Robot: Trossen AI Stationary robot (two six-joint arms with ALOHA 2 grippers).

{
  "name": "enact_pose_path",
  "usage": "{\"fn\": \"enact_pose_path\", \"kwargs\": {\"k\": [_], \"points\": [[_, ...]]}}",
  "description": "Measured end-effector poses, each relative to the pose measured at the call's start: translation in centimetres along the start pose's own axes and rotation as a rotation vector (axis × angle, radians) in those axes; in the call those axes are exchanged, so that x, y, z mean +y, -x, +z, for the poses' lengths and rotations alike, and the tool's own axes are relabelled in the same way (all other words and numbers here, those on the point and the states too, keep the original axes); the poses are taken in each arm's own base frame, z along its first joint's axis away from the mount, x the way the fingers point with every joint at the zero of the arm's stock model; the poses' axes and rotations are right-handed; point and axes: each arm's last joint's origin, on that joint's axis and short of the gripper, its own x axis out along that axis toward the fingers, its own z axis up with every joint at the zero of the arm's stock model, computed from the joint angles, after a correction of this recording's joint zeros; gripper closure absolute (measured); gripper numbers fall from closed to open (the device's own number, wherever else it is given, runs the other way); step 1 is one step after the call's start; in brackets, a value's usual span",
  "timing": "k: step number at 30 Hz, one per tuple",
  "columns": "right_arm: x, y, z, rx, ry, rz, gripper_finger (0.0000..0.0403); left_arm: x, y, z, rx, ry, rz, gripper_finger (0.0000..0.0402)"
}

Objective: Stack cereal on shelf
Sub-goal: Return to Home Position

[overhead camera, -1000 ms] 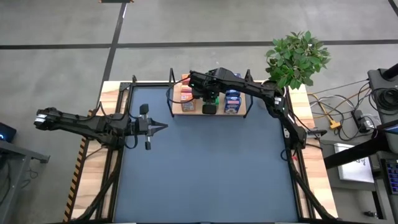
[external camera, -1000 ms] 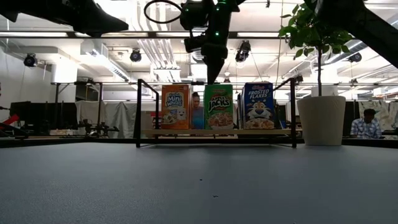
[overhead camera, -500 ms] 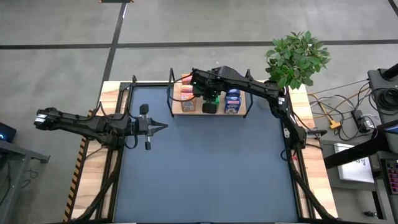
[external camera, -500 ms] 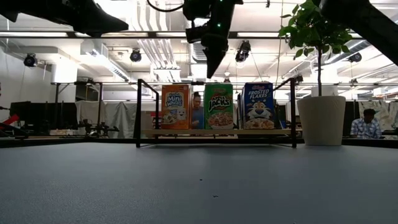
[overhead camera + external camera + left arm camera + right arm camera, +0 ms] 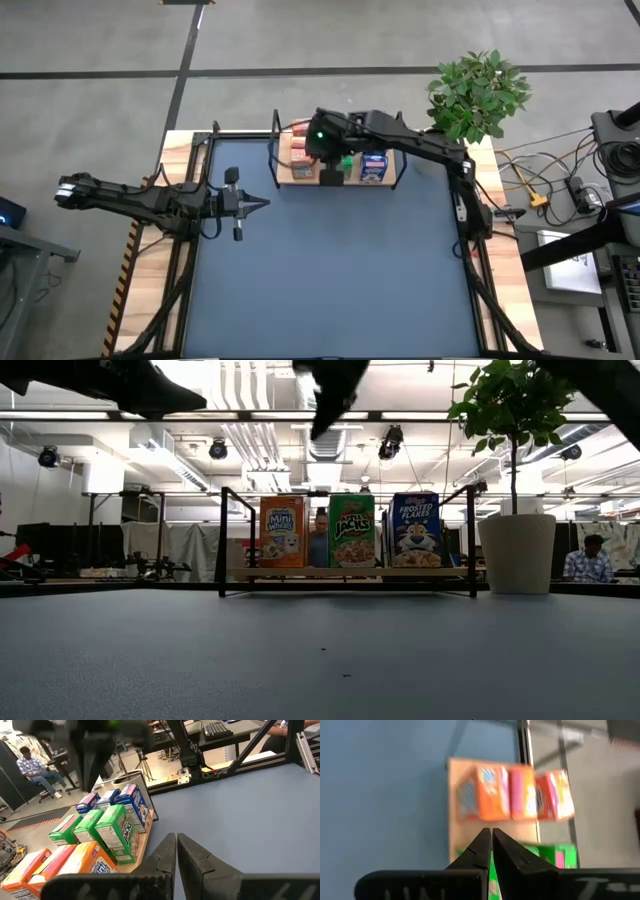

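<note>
The cereal boxes stand upright in rows on the shelf (image 5: 285, 178), a light-wood board in a black post frame at the table's far edge. In the low view the front row is an orange box (image 5: 282, 532), a green box (image 5: 352, 531) and a blue box (image 5: 415, 530). My right gripper (image 5: 320, 430) hangs shut high above the shelf, over the gap between the orange and green rows, and touches nothing. Its wrist view looks down on the orange boxes (image 5: 512, 792) and green boxes (image 5: 555, 856). My left gripper (image 5: 265, 203) waits shut over the table's left part.
A potted plant (image 5: 478, 95) stands at the table's far right corner, just right of the shelf; its white pot (image 5: 518, 552) shows in the low view. The blue-grey table top (image 5: 340, 270) stretches bare in front of the shelf. People sit in the room beyond.
My right gripper has risen straight up from just above the green front box to well above the shelf, drifting slightly toward the table's left. Its fingers stay shut. The boxes on the shelf have not moved.
</note>
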Motion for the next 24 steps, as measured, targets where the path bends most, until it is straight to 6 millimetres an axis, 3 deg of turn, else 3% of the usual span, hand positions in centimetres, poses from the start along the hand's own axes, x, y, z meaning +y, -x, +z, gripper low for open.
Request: {"fn": "enact_pose_path", "kwargs": {"k": [6,10,18,24], "points": [[4.4,3.4,1.5,-0.148,0.112,0.029,0.0394,0.0,0.0,0.0,0.002,0.024,-0.001,0.0402],[7.5,4.3,1.4,-0.207,0.164,0.060,0.0394,0.0,0.0,0.0,0.001,0.060,0.000,0.0402],[12.6,3.7,-2.2,-0.305,0.166,0.105,0.0394,-0.1,-0.1,-0.2,0.006,0.144,-0.001,0.0402],[15.0,2.3,-5.7,-0.405,0.127,0.063,0.0394,0.0,-0.1,-0.1,-0.004,0.179,0.000,0.0402]]}}
